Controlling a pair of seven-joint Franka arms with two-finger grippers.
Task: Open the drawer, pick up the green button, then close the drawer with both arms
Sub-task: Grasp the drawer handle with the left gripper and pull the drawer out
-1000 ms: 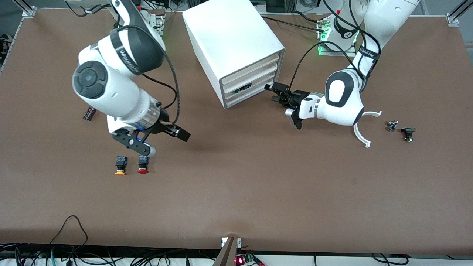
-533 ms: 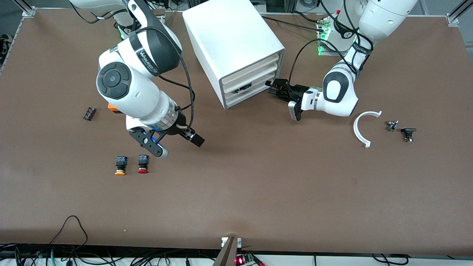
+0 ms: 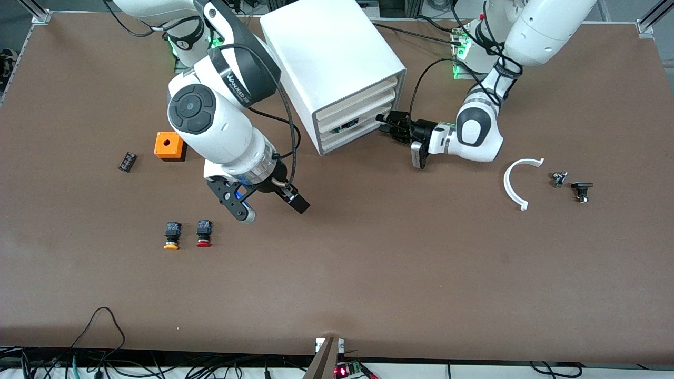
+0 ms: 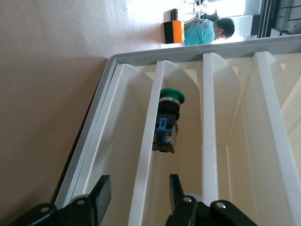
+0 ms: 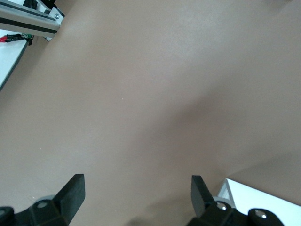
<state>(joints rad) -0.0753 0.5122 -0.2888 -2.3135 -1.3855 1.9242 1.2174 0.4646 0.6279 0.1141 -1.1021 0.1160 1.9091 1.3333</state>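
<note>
The white cabinet (image 3: pixel 326 58) stands near the robots' bases, with four cream drawer fronts (image 3: pixel 358 113) stacked on its face. In the left wrist view the green-capped button (image 4: pixel 167 123) lies in one drawer (image 4: pixel 186 155), behind its cream front lip (image 4: pixel 146 188). My left gripper (image 4: pixel 138 195) is open, and its fingers straddle that lip. In the front view it (image 3: pixel 388 126) is at the drawer fronts, at the cabinet's edge toward the left arm's end. My right gripper (image 3: pixel 268 206) is open and empty over bare table, as the right wrist view (image 5: pixel 136 193) shows.
An orange box (image 3: pixel 169 146), a small black part (image 3: pixel 127 161), a yellow-orange-capped button (image 3: pixel 171 236) and a red-capped button (image 3: pixel 204 233) lie toward the right arm's end. A white curved piece (image 3: pixel 518 181) and two small parts (image 3: pixel 559 179) (image 3: pixel 582 190) lie toward the left arm's end.
My right arm has swung toward the cabinet, uncovering the orange box. My left gripper has moved in closer to the drawer fronts.
</note>
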